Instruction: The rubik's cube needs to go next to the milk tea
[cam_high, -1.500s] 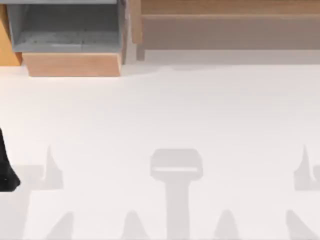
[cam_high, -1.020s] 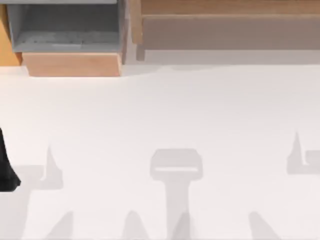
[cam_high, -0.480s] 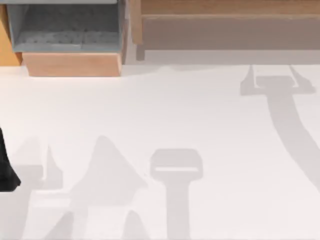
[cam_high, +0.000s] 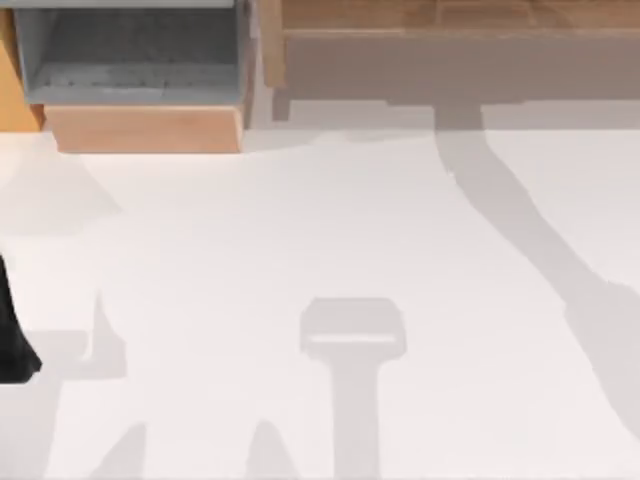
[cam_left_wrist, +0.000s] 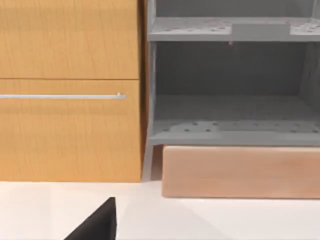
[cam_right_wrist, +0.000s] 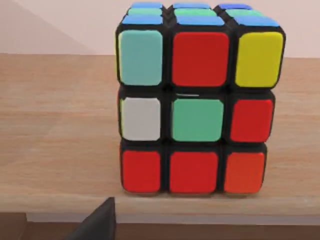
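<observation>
Here the rubik's cube stands upright on a wooden shelf, straight ahead of the right arm; I cannot tell its grip.

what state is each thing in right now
rubik's cube: upright on a wooden shelf, scrambled, not held
grey shelf unit: open-fronted, compartments bare
wooden cabinet: drawers shut, handle bar across the front
right claw: facing the cube, near it
left claw: low over the white table, facing the cabinet
</observation>
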